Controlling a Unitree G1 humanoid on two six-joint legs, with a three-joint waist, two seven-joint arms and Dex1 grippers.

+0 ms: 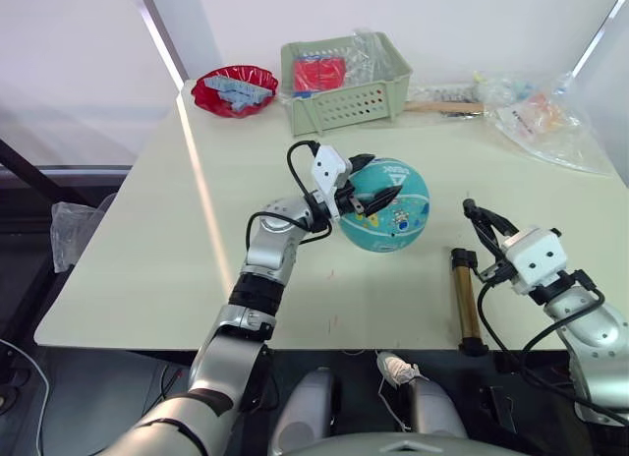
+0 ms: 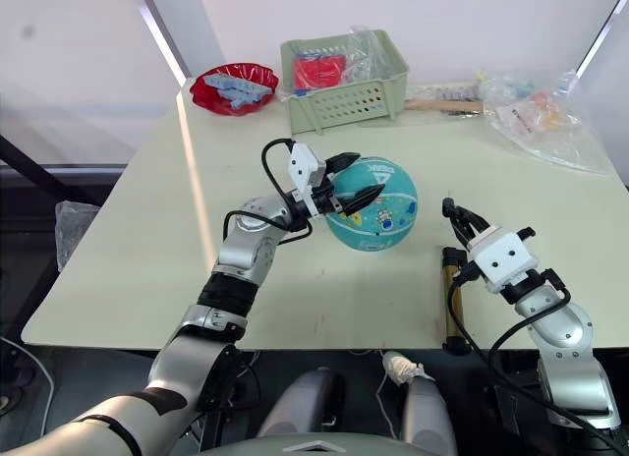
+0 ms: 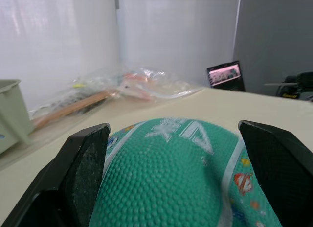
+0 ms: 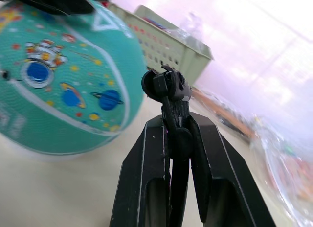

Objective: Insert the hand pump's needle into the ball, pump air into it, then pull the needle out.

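Note:
The teal ball [image 1: 393,220] with cartoon prints rests near the middle of the table. My left gripper [image 1: 371,179] reaches onto it from the left. Its two black fingers [image 3: 85,163] are spread over the ball's upper side and press against it. The bronze hand pump [image 1: 465,299] lies on the table to the right of the ball, near the front edge. Its black hose loops up to my right gripper [image 1: 482,220], which is shut on the hose's black end fitting [image 4: 164,85]. That fitting points past the ball, a short way off it. The needle itself is too thin to make out.
A green basket [image 1: 344,78] with red packets and a red bowl [image 1: 234,90] stand at the table's far side. Clear plastic bags [image 1: 545,117] and a wooden-handled tool [image 1: 442,107] lie at the far right. The table's front edge [image 1: 344,348] is close behind the pump.

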